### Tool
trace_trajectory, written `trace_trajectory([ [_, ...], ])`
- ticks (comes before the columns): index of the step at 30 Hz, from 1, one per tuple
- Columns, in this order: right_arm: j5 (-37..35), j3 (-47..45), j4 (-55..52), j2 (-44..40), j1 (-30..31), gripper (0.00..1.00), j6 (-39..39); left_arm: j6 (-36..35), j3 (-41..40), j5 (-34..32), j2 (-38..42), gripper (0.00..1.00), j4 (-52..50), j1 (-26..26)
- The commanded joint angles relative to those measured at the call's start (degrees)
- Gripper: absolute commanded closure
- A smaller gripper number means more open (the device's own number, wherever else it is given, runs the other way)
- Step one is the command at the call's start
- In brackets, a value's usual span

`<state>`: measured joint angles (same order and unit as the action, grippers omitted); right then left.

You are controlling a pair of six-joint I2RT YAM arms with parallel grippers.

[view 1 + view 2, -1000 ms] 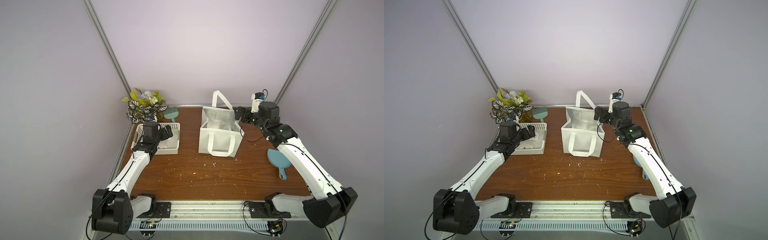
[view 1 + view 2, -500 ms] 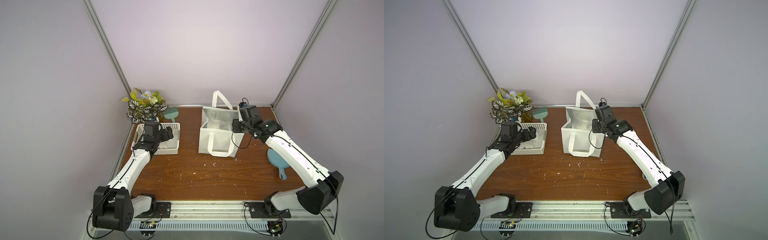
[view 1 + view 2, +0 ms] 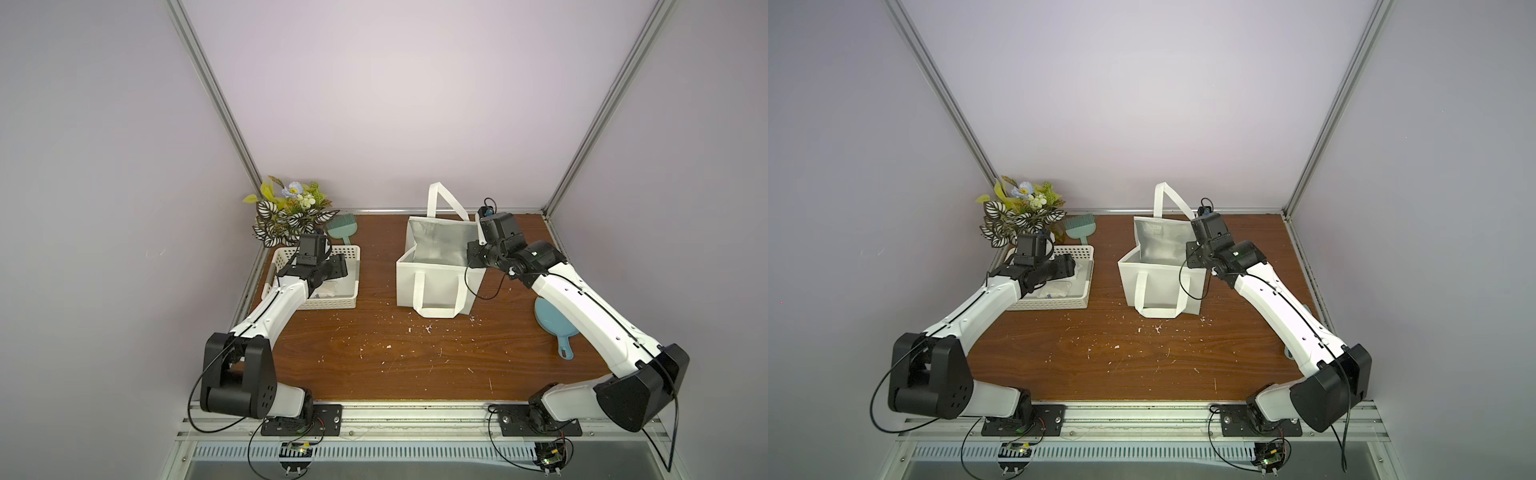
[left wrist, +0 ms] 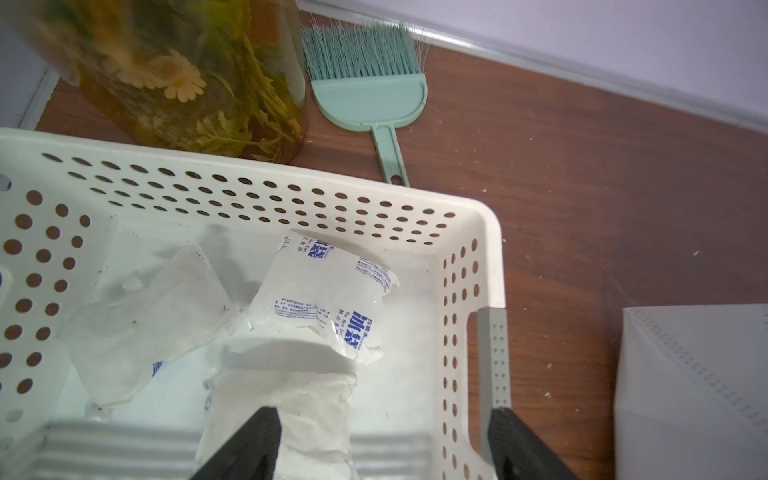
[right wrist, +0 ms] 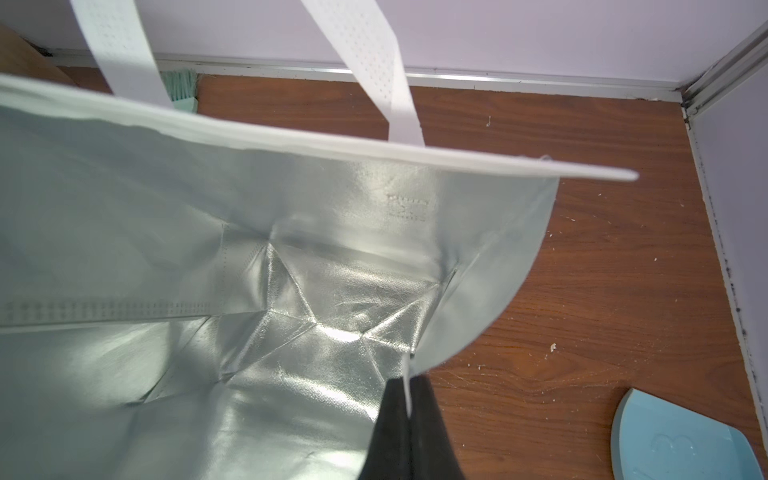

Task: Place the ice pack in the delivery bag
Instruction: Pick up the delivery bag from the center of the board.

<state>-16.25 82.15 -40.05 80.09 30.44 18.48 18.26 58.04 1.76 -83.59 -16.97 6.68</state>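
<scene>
Table [image 3: 374, 361], right arm [image 3: 582, 303] at bag [image 3: 440, 286] (jaws together)

Both top views sit high above the desk's [image 3: 374, 357] front edge, looking down and toward its back edge, far enough off to take in the whole desk, corner to corner. They share nearly everything, just shifted sideways. The left wrist camera is in close over the basket [image 4: 257, 195] near the back left corner, facing the brush [image 4: 370, 91] and the back edge. The right wrist camera hangs tight over the delivery bag [image 5: 291, 143], peering inside and on toward the back right corner. Both wrist views catch the brush and the bag.
</scene>
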Motion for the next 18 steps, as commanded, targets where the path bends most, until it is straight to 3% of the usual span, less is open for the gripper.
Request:
trace_trajectory([
  [1, 1.77, -0.32, 1.74, -2.59, 0.58, 1.00, -0.76, -3.36, 2.82, -3.38, -4.33, 0.24, -4.62, 0.53],
  [6, 3.18, -1.25, 2.70, -3.50, 1.55, 1.00, -1.56, -2.70, 8.76, -6.02, -13.10, 0.21, -7.33, 0.44],
  [11, 1.49, -2.09, 3.75, -4.03, 2.01, 1.00, -1.36, 8.42, 13.36, -5.54, -16.26, 0.16, -9.99, 0.18],
  [14, 1.41, -3.00, 5.03, -4.40, 2.08, 1.00, -1.52, 15.40, 14.46, -4.28, -16.32, 0.19, -10.00, 0.22],
  [18, 0.72, -2.92, 5.07, -4.42, 2.07, 1.00, -2.24, 22.72, 14.27, -7.92, -15.50, 0.21, -13.82, -0.59],
])
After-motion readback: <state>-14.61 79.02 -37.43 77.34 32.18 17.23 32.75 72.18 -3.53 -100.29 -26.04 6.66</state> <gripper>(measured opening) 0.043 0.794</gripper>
